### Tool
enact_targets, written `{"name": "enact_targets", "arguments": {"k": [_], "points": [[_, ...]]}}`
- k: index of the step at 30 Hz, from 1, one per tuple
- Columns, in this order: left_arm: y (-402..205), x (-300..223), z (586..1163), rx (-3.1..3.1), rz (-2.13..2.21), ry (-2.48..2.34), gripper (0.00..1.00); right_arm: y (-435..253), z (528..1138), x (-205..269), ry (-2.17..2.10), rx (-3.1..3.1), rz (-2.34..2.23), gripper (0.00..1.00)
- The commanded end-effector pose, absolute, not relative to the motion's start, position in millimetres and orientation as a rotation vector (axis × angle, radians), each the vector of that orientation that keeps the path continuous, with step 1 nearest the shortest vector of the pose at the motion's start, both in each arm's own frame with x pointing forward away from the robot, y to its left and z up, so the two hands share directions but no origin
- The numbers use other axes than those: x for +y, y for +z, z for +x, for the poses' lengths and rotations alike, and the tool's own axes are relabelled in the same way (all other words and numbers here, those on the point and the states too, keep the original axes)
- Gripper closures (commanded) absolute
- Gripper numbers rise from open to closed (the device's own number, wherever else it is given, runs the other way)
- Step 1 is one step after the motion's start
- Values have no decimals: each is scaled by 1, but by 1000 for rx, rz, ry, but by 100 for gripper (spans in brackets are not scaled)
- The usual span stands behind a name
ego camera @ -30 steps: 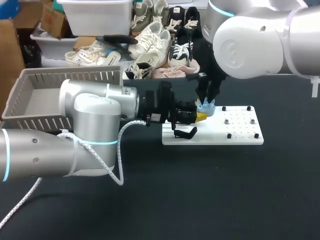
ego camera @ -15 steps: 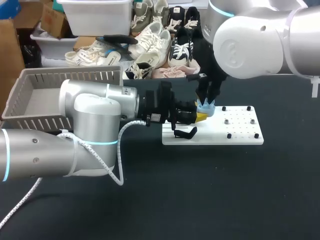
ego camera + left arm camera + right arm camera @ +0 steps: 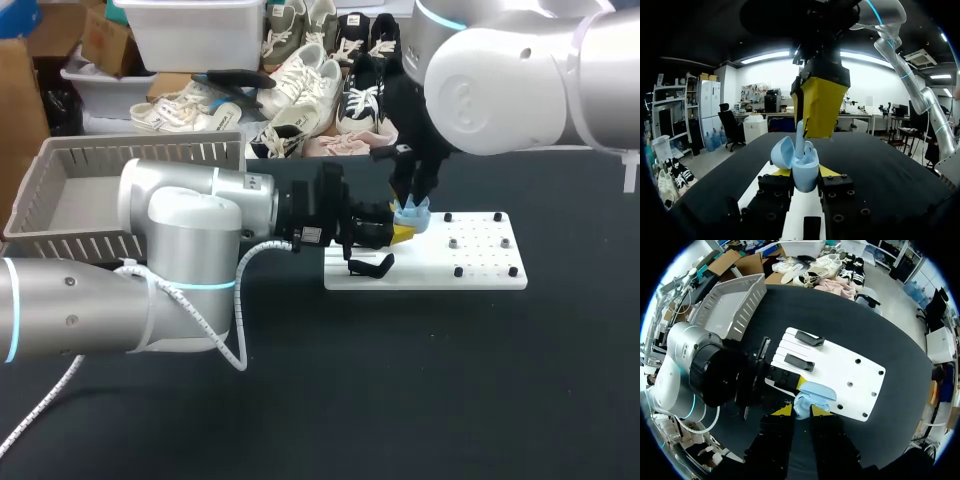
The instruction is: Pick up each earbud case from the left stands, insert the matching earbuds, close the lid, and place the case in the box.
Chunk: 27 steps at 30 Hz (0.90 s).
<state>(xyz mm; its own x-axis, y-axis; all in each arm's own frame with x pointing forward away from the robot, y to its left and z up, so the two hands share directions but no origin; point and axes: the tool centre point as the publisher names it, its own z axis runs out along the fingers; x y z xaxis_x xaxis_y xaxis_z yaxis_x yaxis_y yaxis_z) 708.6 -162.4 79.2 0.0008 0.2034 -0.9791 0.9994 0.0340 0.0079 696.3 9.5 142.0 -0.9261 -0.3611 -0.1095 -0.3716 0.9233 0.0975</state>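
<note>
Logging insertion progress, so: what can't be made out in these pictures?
Head view: the case interior, hidden by the right gripper.
Left wrist view: whether the right gripper grips the earbud, because the earbud's top is hidden.
Right wrist view: earbuds, too small to tell inside the case.

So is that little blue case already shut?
No, in the left wrist view the blue case has its lid swung open, with an earbud sticking up from it.
</note>
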Motion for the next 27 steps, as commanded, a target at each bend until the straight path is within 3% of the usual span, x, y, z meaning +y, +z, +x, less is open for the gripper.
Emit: {"name": "enact_targets", "arguments": {"k": [1,27], "points": [[79,-162,708,1369,1332,-1077,100,141,691,11,174,2992,-575,100],[79,-162,708,1369,1332,-1077,100,137,688,10,181,3003,-570,100]]}}
